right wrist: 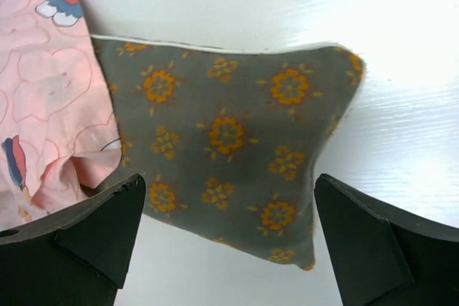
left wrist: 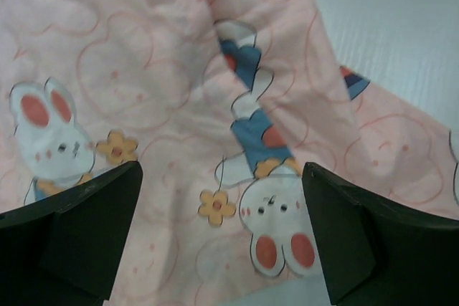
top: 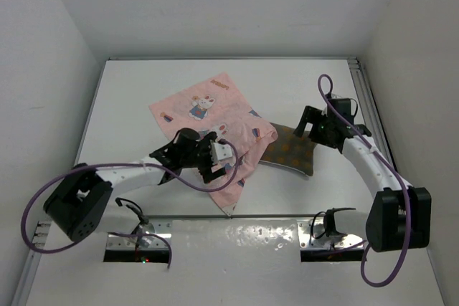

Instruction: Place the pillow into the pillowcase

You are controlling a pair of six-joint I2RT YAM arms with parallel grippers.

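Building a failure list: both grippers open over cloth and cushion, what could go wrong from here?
1. The pillowcase is bunched where it meets the pillow; the left gripper, open above it, may pinch both layers and close the mouth.
2. Nothing holds the pillowcase, so a push from the open right gripper could just slide both away instead of inserting.
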